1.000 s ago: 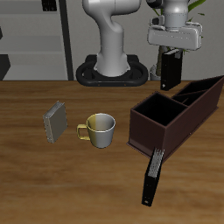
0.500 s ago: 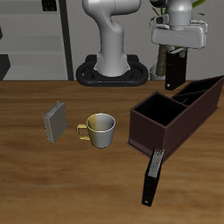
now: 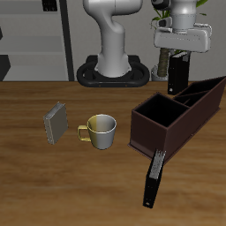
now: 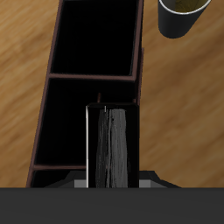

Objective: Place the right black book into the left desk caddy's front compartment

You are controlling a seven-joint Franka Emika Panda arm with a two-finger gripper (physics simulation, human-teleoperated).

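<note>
— Black hardback slab, the right black book (image 3: 177, 76): where is it now?

— Hanging upright in the air, clamped between the jaws of the two-finger gripper (image 3: 179, 55), above the long maroon-brown desk caddy (image 3: 157, 132) toward its farther end. The jaws are closed on the book's upper part. Its lower edge is close over the caddy's far wall, but whether it touches I cannot tell.

— What differs from half a second back?

— Little. The gripper and book have slid a touch sideways toward the caddy's far end; they have also come down a little. Against a full second ago the shift is plainer, and the book also sits a little lower. Nothing else on the wooden worktop (image 3: 35, 190) has moved.

— And from the wrist?

— The book (image 4: 113, 147) stands on end in the middle, its grey-streaked edge facing the camera, with the caddy (image 4: 52, 83) and both dark compartments below it. The gripper body cuts off the book's held end, and the fingers themselves are not clearly made out.

— Anything else hard to read?

— The slimmer black book with a pale strip (image 3: 154, 179) leans against the caddy's front end. The pale yellow-green mug (image 3: 100, 131) sits beside a small grey book (image 3: 56, 124). In the wrist view the mug (image 4: 182, 15) is cut off by the frame. Compartment floors are too dark to see.
</note>
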